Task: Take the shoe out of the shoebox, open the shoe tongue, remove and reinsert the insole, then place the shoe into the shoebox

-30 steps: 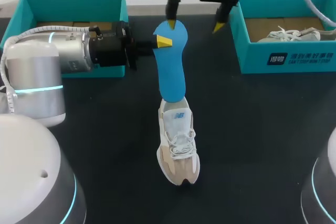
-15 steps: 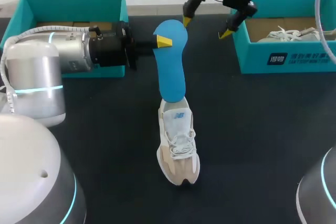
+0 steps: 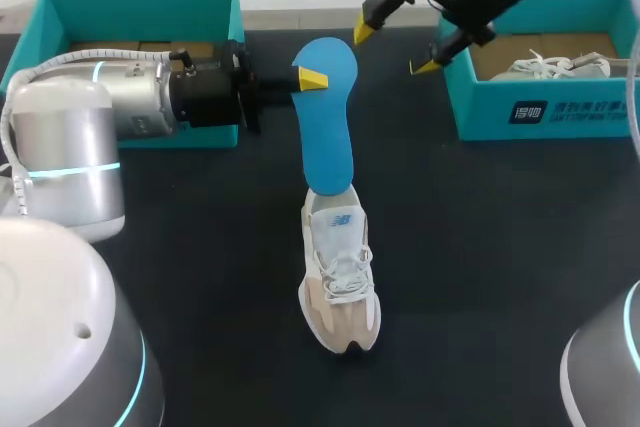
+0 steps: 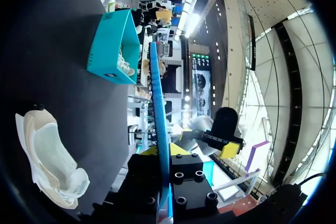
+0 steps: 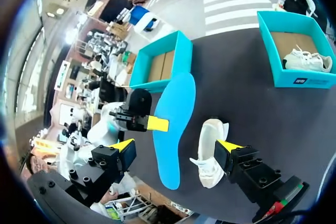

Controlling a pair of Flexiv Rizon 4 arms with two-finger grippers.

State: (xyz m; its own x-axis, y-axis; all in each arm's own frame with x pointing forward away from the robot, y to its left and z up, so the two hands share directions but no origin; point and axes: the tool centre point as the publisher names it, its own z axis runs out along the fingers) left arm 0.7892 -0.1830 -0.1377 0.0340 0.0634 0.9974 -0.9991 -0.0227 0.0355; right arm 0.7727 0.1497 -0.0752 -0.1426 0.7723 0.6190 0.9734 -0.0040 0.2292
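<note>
Two shoeboxes [image 3: 140, 7] sit at the dark counter's [image 3: 480, 247] far corners; left end effector [image 3: 318, 79] clamps the insole [image 3: 328, 137], one finger hidden; right end effector [image 3: 395, 47] gapes.

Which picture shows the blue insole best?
The head view: the insole's whole blue face shows straight on, pinched near its far end by the left pincer. The left wrist view shows only its thin edge. The right wrist view shows its face too, at a slant, beside the shoe.
</note>
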